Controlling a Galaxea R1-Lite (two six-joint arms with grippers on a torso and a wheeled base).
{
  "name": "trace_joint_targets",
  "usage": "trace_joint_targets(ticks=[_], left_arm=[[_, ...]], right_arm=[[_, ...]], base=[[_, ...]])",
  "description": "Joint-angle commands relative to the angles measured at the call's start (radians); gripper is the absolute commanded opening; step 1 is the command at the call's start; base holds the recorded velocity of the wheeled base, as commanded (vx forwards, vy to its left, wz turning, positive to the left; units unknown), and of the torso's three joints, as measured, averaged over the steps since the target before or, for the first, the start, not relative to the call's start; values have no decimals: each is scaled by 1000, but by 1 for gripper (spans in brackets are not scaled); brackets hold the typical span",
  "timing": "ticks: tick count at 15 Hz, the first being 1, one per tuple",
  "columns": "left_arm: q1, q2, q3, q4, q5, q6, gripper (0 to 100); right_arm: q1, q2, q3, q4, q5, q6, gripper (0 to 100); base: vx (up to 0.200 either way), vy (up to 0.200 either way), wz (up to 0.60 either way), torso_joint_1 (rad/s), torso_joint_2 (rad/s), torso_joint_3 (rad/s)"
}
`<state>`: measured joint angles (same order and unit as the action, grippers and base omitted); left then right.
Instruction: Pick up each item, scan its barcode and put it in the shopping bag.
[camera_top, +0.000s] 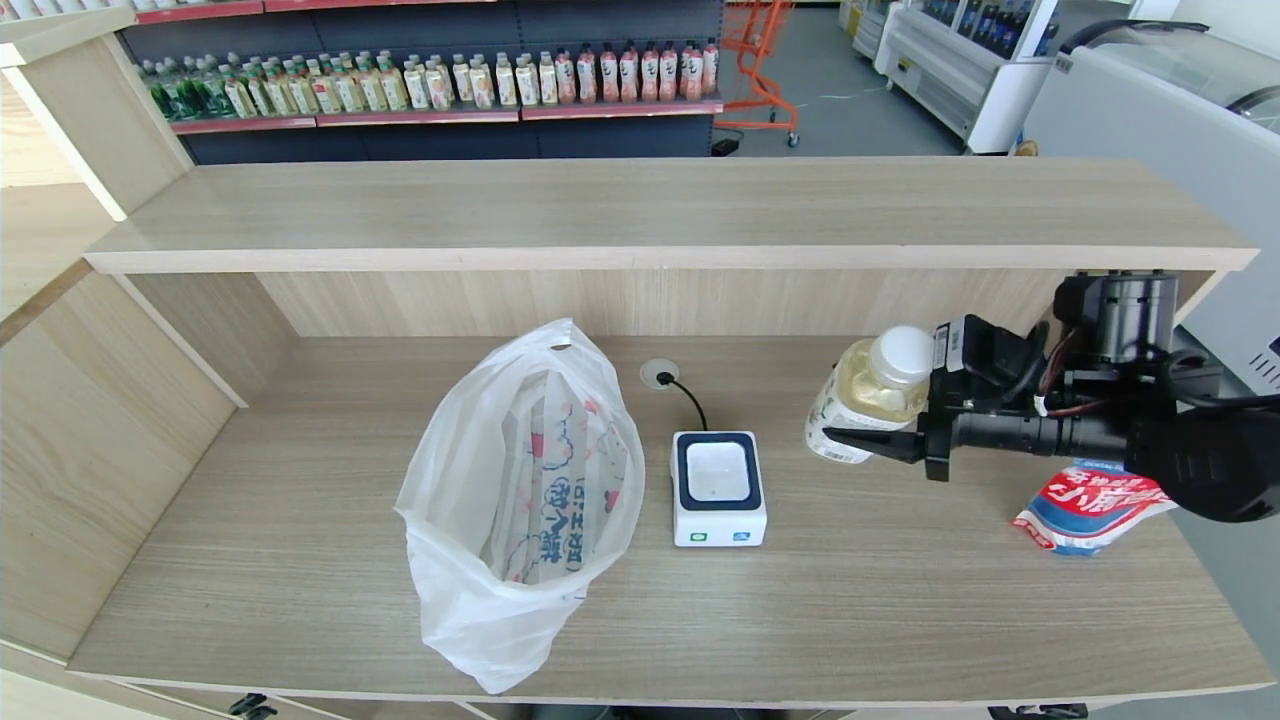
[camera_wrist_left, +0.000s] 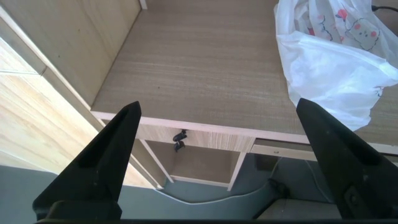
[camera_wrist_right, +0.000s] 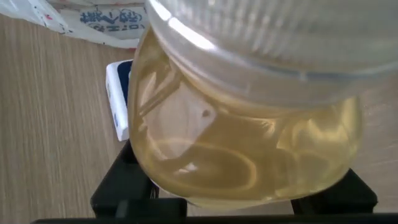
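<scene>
A clear bottle of yellow drink (camera_top: 868, 395) with a white cap hangs tilted above the counter, just right of the scanner (camera_top: 717, 487). My right gripper (camera_top: 872, 422) is shut on its body, and the right wrist view shows the bottle (camera_wrist_right: 249, 124) close up between the dark fingers (camera_wrist_right: 118, 190), with the scanner (camera_wrist_right: 118, 99) beyond it. The white shopping bag (camera_top: 520, 500) stands open left of the scanner with nothing inside. My left gripper (camera_wrist_left: 217, 109) is open and holds nothing, raised off the counter's front left edge, near the bag (camera_wrist_left: 329, 68).
A red, white and blue packet (camera_top: 1090, 505) lies on the counter at the right, under my right arm. The scanner's cable runs to a hole (camera_top: 659, 374) at the back. A raised wooden ledge (camera_top: 660, 210) walls the counter's far side, and a side panel (camera_top: 90, 430) closes the left.
</scene>
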<state>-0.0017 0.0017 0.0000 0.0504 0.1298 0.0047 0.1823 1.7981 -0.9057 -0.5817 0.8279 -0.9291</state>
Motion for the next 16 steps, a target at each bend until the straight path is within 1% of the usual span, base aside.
trace_joint_targets(ticks=[1, 4, 7, 10, 13, 16], left_arm=[[0, 0, 0, 0, 1, 0, 100], [0, 0, 0, 0, 1, 0, 100], [0, 0, 0, 0, 1, 0, 100], [0, 0, 0, 0, 1, 0, 100], [0, 0, 0, 0, 1, 0, 100], [0, 0, 0, -1, 1, 0, 100]], right_arm=[[37, 92, -47, -30, 28, -5, 0], [82, 147, -94, -96, 56, -23, 0], [86, 181, -93, -113, 77, -53, 0], [89, 224, -94, -122, 109, -112, 0], [105, 261, -97, -208, 111, -111, 0], [118, 291, -125, -250, 111, -108, 0]], base=[[0, 0, 0, 0, 0, 0], [0, 0, 0, 0, 0, 0], [0, 0, 0, 0, 0, 0], [0, 0, 0, 0, 0, 0], [0, 0, 0, 0, 0, 0], [0, 0, 0, 0, 0, 0]])
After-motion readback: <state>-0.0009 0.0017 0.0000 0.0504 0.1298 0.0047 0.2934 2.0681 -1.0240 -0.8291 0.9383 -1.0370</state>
